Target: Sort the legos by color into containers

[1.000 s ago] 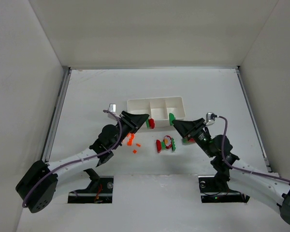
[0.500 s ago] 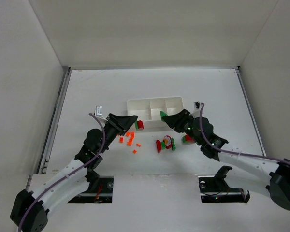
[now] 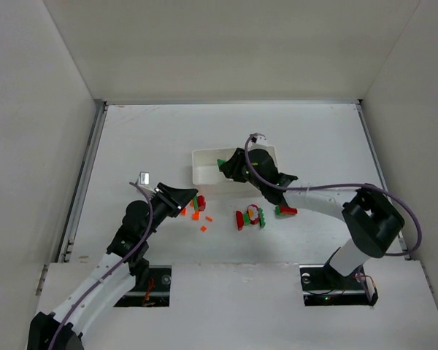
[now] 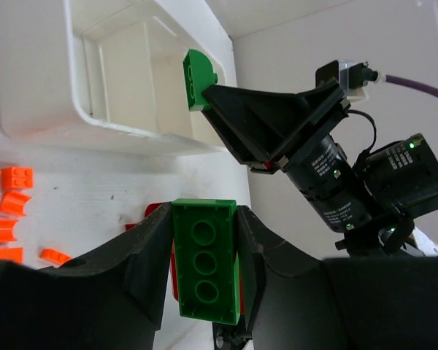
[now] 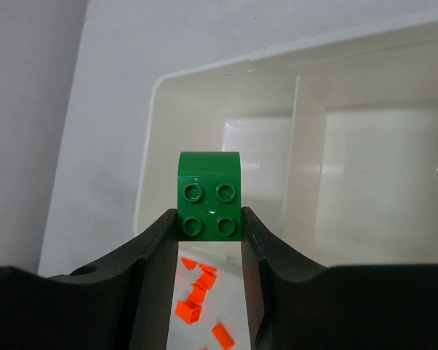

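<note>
On the white table, the right gripper grips a square green brick, studs camera-ward, over the tray ahead, arm stretched leftward. The left gripper clamps a long green brick (lengthwise along its fingers).

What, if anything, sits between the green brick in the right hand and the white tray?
Nothing visible. The right hand holds the green brick over an end compartment of the white tray, which looks empty; no wall or brick lies between them.

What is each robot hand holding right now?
Left gripper: shut on a long green brick.
Right gripper: shut on a small green brick.
</note>
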### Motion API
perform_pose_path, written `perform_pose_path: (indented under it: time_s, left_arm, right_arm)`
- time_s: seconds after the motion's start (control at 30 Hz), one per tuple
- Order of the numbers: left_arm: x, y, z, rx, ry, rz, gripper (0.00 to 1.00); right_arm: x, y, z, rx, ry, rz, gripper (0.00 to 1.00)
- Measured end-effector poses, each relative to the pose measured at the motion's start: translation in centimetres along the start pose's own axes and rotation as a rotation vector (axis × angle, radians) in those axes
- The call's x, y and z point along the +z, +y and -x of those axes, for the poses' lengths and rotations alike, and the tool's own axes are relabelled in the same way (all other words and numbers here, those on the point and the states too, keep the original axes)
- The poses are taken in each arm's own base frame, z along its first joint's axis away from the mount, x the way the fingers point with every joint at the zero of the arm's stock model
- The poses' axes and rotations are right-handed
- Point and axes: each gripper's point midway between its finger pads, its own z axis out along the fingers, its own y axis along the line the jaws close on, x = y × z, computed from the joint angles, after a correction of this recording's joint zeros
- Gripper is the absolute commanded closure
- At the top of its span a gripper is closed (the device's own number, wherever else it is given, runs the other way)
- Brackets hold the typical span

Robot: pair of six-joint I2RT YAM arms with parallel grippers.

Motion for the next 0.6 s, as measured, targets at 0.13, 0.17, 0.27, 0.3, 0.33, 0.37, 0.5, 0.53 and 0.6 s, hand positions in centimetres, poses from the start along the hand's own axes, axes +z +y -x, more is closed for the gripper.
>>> perform_pose_path:
  time_s: [0.13, 0.17, 0.27, 0.3, 0.33, 0.37, 0.5, 0.53, 0.6]
  left_arm:
    - [0.2, 0.8, -0.1, -0.007, 0.013, 0.023, 0.82]
    - [0.3, 0.9, -0.2, -0.009, 0.016, 0.026, 0.82]
    - [0.6, 1.2, -0.4, -0.015, 0.030, 0.037, 0.82]
    - [0.7, 1.4, -0.4, -0.017, 0.034, 0.042, 0.82]
    - [0.8, 1.5, -0.5, -0.021, 0.038, 0.046, 0.82]
    - [0.9, 1.6, -0.6, -0.022, 0.042, 0.048, 0.82]
    - [1.4, 1.8, -0.7, -0.028, 0.052, 0.063, 0.82]
    - [1.6, 1.9, -0.7, -0.030, 0.055, 0.067, 0.82]
    - [1.9, 1.9, -0.8, -0.032, 0.059, 0.071, 0.82]
  right_arm:
    - [1.8, 0.0, -0.7, -0.022, 0.026, -0.018, 0.47]
    - [2.1, 0.0, -0.8, -0.024, 0.027, -0.020, 0.41]
    - [2.2, 0.3, -0.6, -0.031, 0.025, -0.013, 0.32]
    - [2.1, 0.5, -0.4, -0.032, 0.021, -0.009, 0.31]
    - [1.8, 0.7, -0.1, -0.032, 0.015, -0.002, 0.31]
    - [1.3, 0.8, 0.2, -0.031, 0.008, 0.006, 0.31]
    - [-3.0, 1.7, 1.2, -0.030, -0.030, 0.066, 0.31]
    - [-4.5, 2.3, 1.3, -0.030, -0.039, 0.096, 0.31]
    - [-7.6, 4.3, 1.0, -0.034, -0.051, 0.182, 0.31]
